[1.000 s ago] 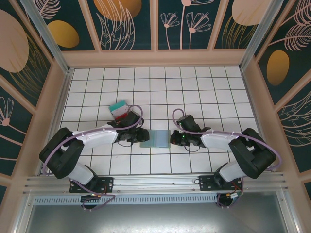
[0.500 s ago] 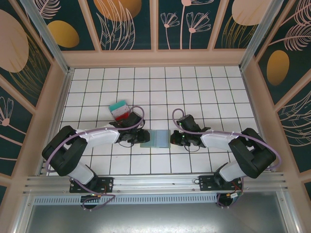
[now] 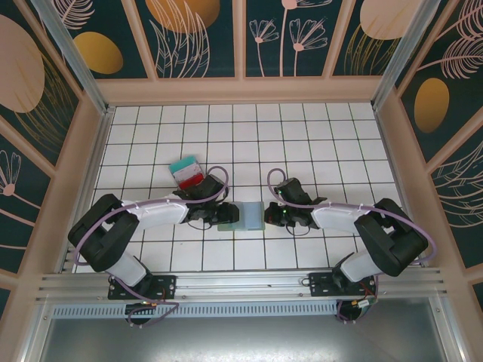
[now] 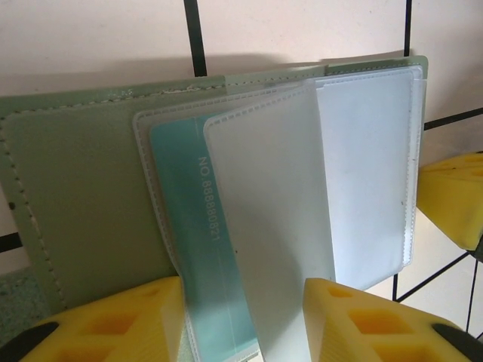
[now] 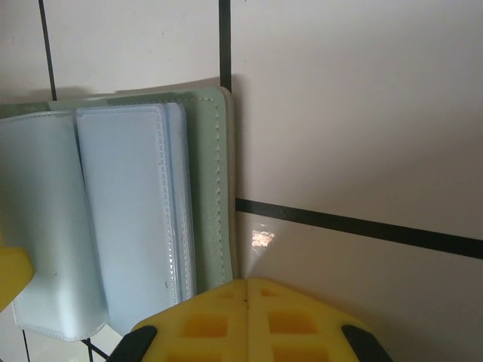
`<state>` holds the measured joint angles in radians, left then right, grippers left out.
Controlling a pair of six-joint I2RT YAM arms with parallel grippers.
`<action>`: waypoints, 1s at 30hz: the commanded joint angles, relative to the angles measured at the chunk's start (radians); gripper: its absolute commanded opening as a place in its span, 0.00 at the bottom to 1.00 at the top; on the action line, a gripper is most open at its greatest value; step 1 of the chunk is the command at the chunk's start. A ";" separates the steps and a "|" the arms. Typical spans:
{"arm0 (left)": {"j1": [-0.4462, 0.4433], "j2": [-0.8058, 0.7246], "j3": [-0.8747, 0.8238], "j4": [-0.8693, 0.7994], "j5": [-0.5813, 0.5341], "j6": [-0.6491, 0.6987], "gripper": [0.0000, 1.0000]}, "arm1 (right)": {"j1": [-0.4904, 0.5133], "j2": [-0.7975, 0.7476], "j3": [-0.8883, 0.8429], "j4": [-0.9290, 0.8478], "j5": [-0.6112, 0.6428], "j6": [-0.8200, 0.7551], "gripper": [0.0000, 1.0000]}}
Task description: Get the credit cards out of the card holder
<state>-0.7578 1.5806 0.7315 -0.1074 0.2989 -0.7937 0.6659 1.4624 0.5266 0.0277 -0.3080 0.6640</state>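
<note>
Grey-green holder (image 3: pixel 244 215), one teal card (image 4: pixel 189 249) inside, two cards (image 3: pixel 187 173) loose; left claw (image 4: pixel 241 309) spread, right claw (image 5: pixel 245 305) closed.

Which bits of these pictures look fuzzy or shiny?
Left wrist view: the card holder and the number printed on the teal card are sharp, while the yellow fingers of the left gripper at the bottom are slightly soft. Right wrist view: a small glare spot on the white tile beside the card holder, whose edge casts a soft shadow. Top external view: evenly lit and sharp throughout.
</note>
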 commanded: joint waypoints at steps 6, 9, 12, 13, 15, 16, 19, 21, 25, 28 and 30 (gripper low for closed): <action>-0.007 0.007 0.022 0.017 0.025 0.016 0.71 | 0.018 0.037 0.016 0.016 -0.003 0.009 0.00; -0.007 -0.001 0.017 0.031 0.034 0.019 0.87 | 0.018 0.041 0.019 0.018 -0.004 0.009 0.00; -0.007 -0.005 0.014 0.038 0.042 0.022 0.96 | 0.018 0.045 0.019 0.020 -0.006 0.009 0.00; -0.007 -0.005 0.015 0.040 0.043 0.022 0.96 | 0.018 0.046 0.021 0.020 -0.007 0.009 0.00; -0.006 -0.002 0.014 0.040 0.042 0.021 0.96 | 0.018 0.048 0.022 0.020 -0.008 0.009 0.00; -0.006 -0.001 0.014 0.036 0.040 0.023 0.97 | 0.018 0.048 0.023 0.018 -0.007 0.008 0.00; -0.007 -0.005 0.020 0.010 0.017 0.034 0.98 | 0.018 0.045 0.029 0.005 0.000 0.004 0.00; -0.007 -0.017 0.025 -0.010 0.002 0.046 0.99 | 0.018 0.038 0.033 -0.007 0.011 0.000 0.02; -0.007 -0.035 0.047 -0.078 -0.038 0.075 0.99 | 0.005 0.013 0.048 -0.048 0.039 -0.011 0.12; -0.006 -0.053 0.064 -0.132 -0.070 0.095 0.98 | -0.016 -0.020 0.061 -0.083 0.058 -0.023 0.20; -0.006 -0.073 0.071 -0.155 -0.086 0.103 0.98 | -0.032 -0.044 0.068 -0.101 0.061 -0.030 0.21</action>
<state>-0.7631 1.5478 0.7719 -0.1749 0.2619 -0.7284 0.6559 1.4635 0.5671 -0.0177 -0.2874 0.6529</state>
